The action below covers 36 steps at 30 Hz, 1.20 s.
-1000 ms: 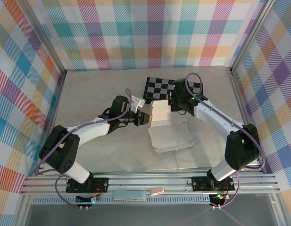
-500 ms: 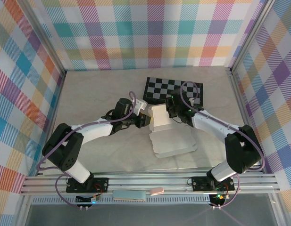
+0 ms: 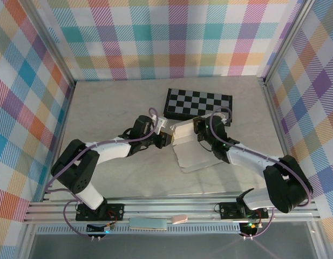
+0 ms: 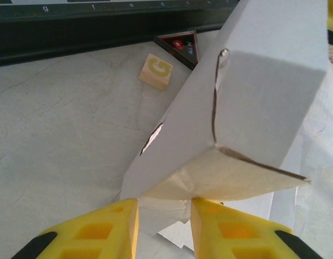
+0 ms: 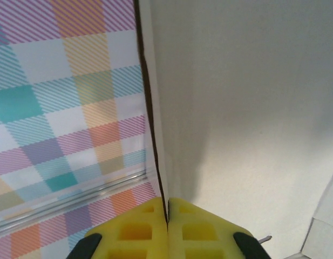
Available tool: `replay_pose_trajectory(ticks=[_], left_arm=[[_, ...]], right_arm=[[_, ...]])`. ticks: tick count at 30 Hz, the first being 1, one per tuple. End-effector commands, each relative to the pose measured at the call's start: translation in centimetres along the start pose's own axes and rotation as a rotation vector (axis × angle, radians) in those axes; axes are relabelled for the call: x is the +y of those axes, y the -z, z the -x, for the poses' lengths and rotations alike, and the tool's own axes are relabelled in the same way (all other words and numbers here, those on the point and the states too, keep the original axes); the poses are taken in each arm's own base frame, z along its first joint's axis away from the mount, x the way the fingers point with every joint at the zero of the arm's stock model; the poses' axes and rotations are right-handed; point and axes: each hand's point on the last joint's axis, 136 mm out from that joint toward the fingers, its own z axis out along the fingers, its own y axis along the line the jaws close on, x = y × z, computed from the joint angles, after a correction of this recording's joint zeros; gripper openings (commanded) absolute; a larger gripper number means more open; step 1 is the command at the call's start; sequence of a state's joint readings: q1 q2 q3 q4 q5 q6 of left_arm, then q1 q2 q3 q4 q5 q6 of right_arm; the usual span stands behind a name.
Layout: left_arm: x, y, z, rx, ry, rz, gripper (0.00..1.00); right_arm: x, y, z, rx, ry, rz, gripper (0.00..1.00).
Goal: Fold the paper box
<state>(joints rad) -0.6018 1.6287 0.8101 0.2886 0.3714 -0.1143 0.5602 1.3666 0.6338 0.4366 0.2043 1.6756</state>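
The paper box sits on the table just in front of the chessboard. In the last second its rear panel has been swung up and drawn toward the arms, so the board (half hidden under the right arm a moment ago) now lies bare. The right claw is pinched tight on that raised panel's thin edge. The left claw has crept in to the box's left corner, its fingers narrowly apart with a crumpled flap corner in the gap, not clearly gripped. To my eye a wall is going up, and the side flap wants tucking next.
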Motion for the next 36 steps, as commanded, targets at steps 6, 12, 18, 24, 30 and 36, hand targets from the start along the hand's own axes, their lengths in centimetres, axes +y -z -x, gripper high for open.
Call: replay_pose_trajectory(ticks=[6, 12, 18, 24, 30, 36], left_arm=[[0.0, -1.2, 0.2, -0.018, -0.042, 0.015, 0.30], [-0.4, -1.8, 0.7, -0.026, -0.053, -0.008, 0.30], [-1.6, -2.1, 1.7, -0.044, -0.091, -0.054, 0.27], [-3.7, -2.1, 2.2, -0.045, -0.156, -0.120, 0.24], [-5.2, -2.4, 1.9, -0.029, -0.207, -0.163, 0.25], [-4.8, -3.2, 2.3, -0.044, -0.198, -0.155, 0.24]], right_arm=[[-1.6, 0.6, -1.3, 0.082, 0.012, 0.038, 0.00], [-2.9, 0.4, -1.2, 0.088, -0.005, 0.016, 0.00], [-2.3, 0.1, -1.6, 0.100, -0.008, 0.011, 0.00], [-2.1, -0.2, -1.4, 0.093, -0.023, 0.011, 0.00], [-1.5, -0.3, -1.5, 0.094, -0.020, 0.012, 0.00], [-1.5, -0.1, -1.5, 0.090, -0.018, 0.003, 0.00]])
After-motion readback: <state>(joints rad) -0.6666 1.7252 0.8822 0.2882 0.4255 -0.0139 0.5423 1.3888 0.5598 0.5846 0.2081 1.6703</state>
